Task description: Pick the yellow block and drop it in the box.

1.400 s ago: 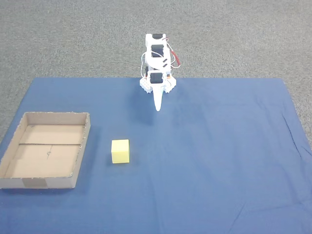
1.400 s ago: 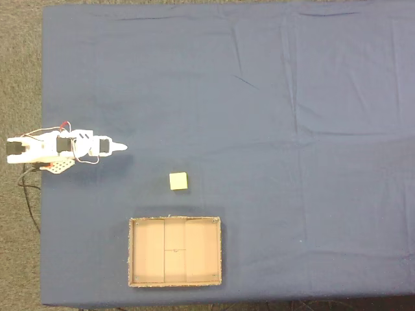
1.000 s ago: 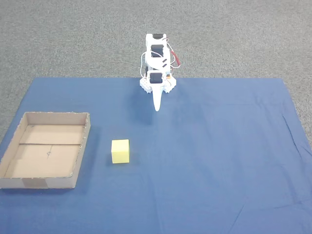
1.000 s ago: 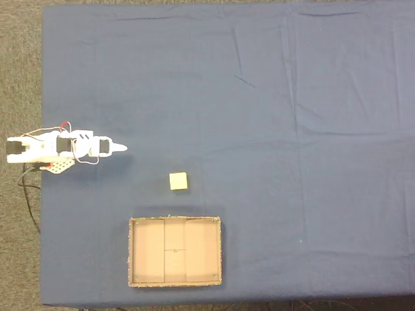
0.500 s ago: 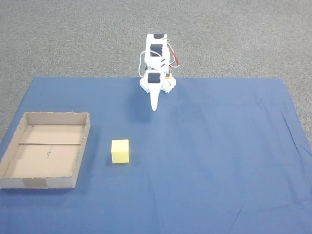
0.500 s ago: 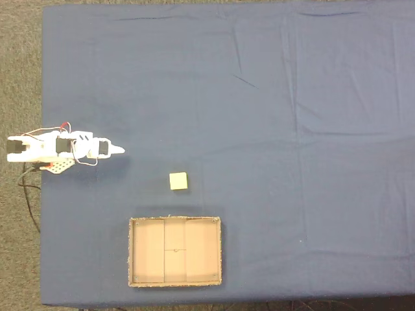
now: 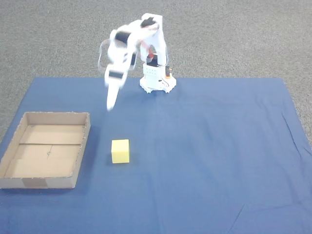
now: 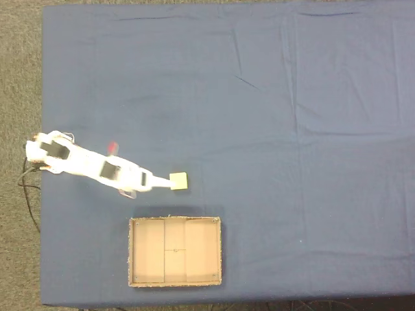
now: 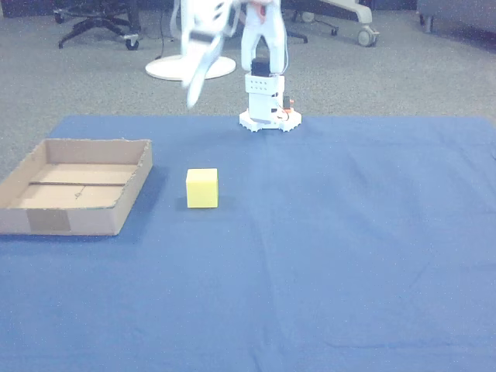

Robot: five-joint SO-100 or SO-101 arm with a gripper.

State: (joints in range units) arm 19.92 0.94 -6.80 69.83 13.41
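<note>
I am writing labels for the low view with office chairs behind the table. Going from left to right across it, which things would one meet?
The box → the yellow block → the arm's white base. The gripper hangs blurred above the block's column, so I leave it out of the order.

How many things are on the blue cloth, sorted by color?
Yellow: 1, the yellow block
Brown: 1, the box
White: 1, the robot arm, its end effector raised above the cloth
Total: 3
</note>
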